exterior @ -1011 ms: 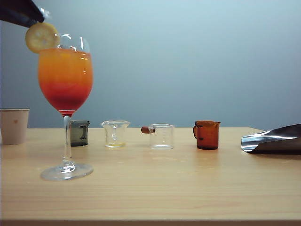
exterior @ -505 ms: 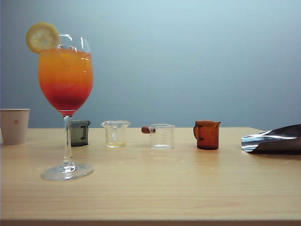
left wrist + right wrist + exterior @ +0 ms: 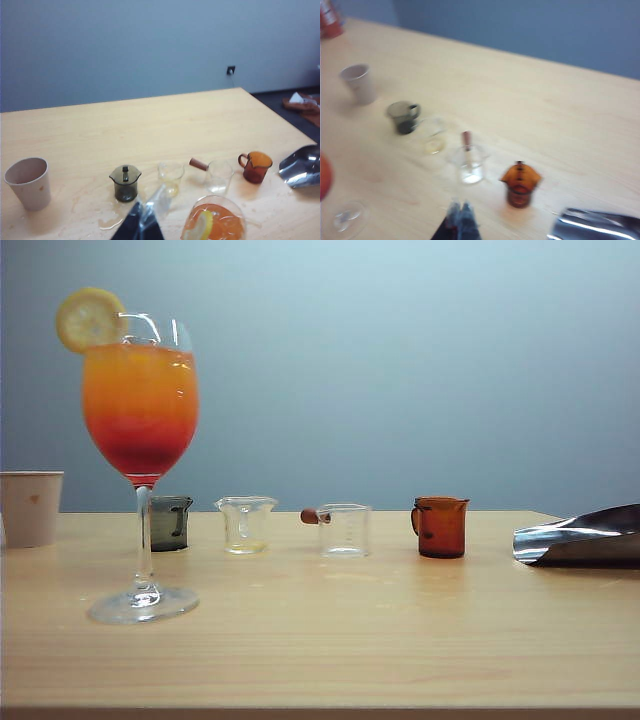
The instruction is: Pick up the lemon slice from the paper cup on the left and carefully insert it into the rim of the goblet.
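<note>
Lemon slice (image 3: 90, 319) sat wedged on the goblet (image 3: 140, 410) rim. Left hand (image 3: 142, 226) hung above, pressed together, empty; right hand (image 3: 459, 220) looked closed too. I'd back off slowly, no bumping the stem.

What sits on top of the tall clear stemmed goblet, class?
A pale-yellow lemon slice is wedged on the goblet's rim, above the orange-over-red drink. The part of the slice below the rim is hard to see.

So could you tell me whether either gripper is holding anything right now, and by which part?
Nothing is held: the left gripper and right gripper are shut and empty; the lemon slice sits on the goblet rim.
</note>
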{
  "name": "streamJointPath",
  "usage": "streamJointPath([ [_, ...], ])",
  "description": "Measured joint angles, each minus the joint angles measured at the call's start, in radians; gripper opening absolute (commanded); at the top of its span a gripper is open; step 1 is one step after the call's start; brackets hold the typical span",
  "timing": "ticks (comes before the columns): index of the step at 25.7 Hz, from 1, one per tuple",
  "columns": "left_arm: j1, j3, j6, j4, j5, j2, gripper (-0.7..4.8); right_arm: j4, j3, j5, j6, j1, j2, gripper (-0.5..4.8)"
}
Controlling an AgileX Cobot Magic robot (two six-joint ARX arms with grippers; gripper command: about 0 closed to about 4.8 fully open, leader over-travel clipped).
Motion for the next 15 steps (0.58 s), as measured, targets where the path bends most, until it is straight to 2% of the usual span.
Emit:
streamJointPath([
  [4, 0.000, -0.048, -0.022, 0.001, 0.000, -0.083, -0.06, 0.049, -0.116, 0.050, 0.016, -0.024, -0.107, -0.06],
  [9, 0.000, -0.158, -0.087, 0.031, -0.020, -0.184, -0.06, 0.072, -0.264, 0.107, 0.040, -0.023, -0.246, -0.06],
  [12, 0.000, -0.245, -0.102, 0.102, -0.051, -0.235, -0.06, 0.142, -0.384, 0.116, 0.044, -0.024, -0.328, -0.06],
  [15, 0.000, -0.386, -0.108, 0.255, -0.082, -0.258, -0.06, 0.301, -0.547, 0.116, 0.045, -0.024, -0.383, -0.06],
])
